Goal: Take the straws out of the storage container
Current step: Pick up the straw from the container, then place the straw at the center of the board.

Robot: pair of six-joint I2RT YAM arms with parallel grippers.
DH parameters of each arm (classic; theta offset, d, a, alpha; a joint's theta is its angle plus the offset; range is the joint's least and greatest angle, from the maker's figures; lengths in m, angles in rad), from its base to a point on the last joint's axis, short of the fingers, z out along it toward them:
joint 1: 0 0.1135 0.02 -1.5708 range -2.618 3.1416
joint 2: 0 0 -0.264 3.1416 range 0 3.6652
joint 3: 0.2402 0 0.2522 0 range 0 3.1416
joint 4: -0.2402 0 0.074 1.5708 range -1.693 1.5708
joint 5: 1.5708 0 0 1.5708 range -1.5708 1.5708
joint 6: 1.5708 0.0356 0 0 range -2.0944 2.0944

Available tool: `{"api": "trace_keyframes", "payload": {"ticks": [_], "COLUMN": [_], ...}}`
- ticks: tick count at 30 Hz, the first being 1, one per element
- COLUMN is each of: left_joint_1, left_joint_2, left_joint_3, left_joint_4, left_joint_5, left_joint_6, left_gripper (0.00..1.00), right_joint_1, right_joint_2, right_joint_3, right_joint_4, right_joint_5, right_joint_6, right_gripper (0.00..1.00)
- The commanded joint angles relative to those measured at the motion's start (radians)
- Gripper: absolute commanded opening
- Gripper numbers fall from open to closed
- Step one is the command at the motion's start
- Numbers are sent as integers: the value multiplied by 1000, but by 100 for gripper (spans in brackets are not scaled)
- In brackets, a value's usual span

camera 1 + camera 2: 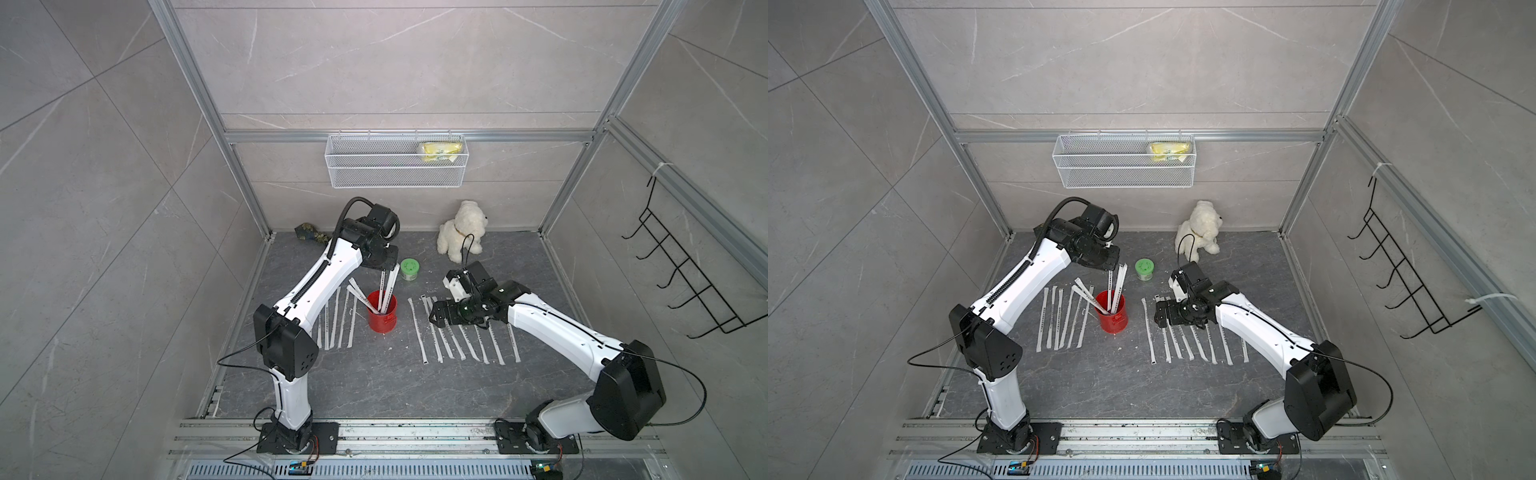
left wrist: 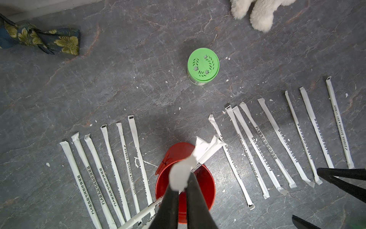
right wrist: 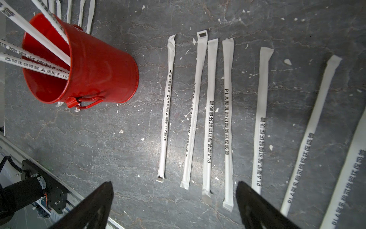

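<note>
Straws [image 1: 417,328] lie in two neat rows on the dark floor [image 1: 374,386], left and right of the red storage container [image 1: 384,322], so most of the job looks done. Right gripper [image 3: 174,185] hovers empty over the right row, jaws spread wide. Above the container's far side, left gripper [image 2: 183,190] pinches one upright straw's top, jaws almost shut. Perhaps three more lean inside.
</note>
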Motion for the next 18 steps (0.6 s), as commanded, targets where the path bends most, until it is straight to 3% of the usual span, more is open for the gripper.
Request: {"api": "trace_keyframes", "payload": {"ticks": [1,11,18], "left_joint_1": [-2,11,34], "left_joint_2": [-57,-105,-89], "left_joint_3": [43,170,393], "left_joint_4": [-51,-101,-224], "left_joint_5": [-20,-45,-37], "left_joint_6": [27,40,46], "left_gripper": [12,12,12], "right_joint_1": [-4,-4,-4], "right_joint_2": [-33,-47,-43], "right_joint_3": [23,25,22], "right_joint_4": [-22,-12,1], "right_joint_5": [-7,-14,-29], "right_joint_6": [-15,-17,-26], "right_gripper": [100,100,100]}}
